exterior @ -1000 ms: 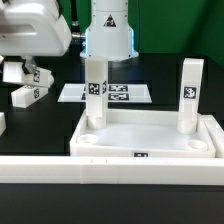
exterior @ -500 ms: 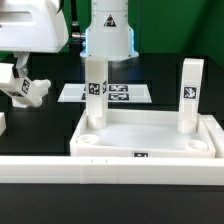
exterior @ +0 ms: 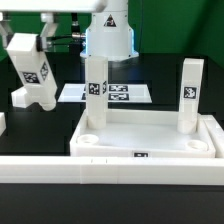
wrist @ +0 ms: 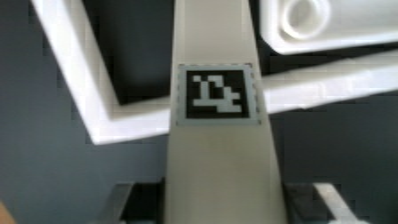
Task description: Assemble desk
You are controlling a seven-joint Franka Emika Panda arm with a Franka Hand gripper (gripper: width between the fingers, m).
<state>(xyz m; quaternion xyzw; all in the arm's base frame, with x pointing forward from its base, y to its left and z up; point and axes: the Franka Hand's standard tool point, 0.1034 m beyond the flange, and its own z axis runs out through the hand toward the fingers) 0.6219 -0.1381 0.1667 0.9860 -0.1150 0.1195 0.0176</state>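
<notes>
The white rimmed tabletop (exterior: pixel 145 135) lies in the middle with two leg blocks standing in its far corners, one on the exterior view's left (exterior: pixel 94 95) and one on its right (exterior: pixel 189 95). My gripper (exterior: pixel 38 38) is at the upper left of the exterior view. It is shut on a third leg (exterior: pixel 32 72), which hangs nearly upright above the table, tag facing the camera. In the wrist view this leg (wrist: pixel 217 95) runs out from between my fingers (wrist: pixel 329 196). A tabletop corner socket (wrist: pixel 306 18) shows beyond it. A fourth leg (exterior: pixel 20 98) lies on the table under the held one.
The marker board (exterior: pixel 122 93) lies flat behind the tabletop. A long white border bar (exterior: pixel 100 168) runs along the front. White bars forming a corner (wrist: pixel 98 95) show below the held leg in the wrist view. The arm's base (exterior: pixel 108 35) stands at the back.
The held leg has risen off the table at the left and turned from lying tilted to nearly upright. The arm's body has moved up to the top edge of the exterior view.
</notes>
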